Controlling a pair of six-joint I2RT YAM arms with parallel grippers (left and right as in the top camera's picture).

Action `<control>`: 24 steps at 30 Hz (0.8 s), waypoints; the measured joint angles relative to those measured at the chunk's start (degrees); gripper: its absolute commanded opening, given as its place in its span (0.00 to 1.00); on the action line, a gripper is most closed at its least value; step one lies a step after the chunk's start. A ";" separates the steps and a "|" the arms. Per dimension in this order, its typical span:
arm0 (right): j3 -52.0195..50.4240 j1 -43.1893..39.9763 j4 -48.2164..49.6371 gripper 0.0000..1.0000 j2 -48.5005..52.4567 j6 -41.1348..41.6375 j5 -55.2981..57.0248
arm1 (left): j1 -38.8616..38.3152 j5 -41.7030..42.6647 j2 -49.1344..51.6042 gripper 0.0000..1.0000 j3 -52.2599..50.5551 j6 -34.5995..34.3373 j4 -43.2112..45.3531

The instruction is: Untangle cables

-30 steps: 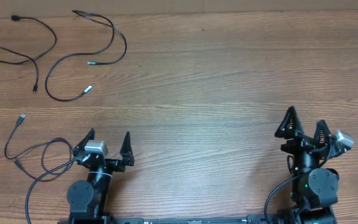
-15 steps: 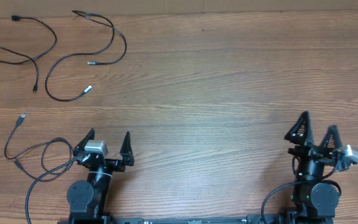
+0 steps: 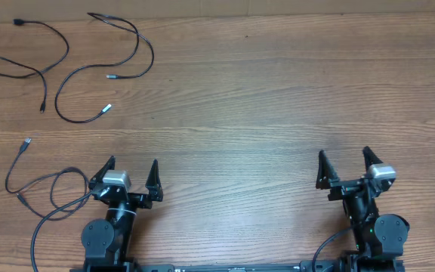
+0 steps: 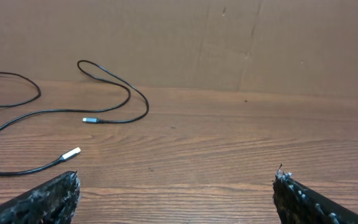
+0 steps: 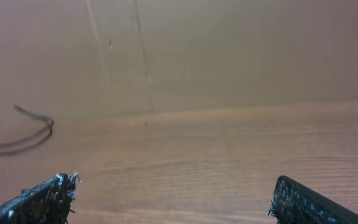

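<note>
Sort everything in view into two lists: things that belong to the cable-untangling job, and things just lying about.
Job: cables at the far left; cable beside the left gripper.
Lying about: nothing loose; only the wooden table and brown wall.

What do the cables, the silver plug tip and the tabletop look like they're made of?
cables: thin black cords with a matte jacket, probably rubber or plastic; they lie in loose, soft curves.
plug tip: bright and silvery, likely metal.
tabletop: brown with long grain lines and a low sheen; either wood or a wood-look laminate, the pictures cannot settle which.
</note>
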 measured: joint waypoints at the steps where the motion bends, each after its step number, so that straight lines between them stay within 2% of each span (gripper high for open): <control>1: 0.00 -0.02 -0.15 1.00 0.00 -0.48 -0.37 | 0.00 0.00 0.00 1.00 0.00 0.00 -0.02; 24: 0.00 -0.02 -0.52 1.00 0.00 -6.14 -0.61 | 0.00 0.02 0.00 1.00 0.00 0.00 -0.02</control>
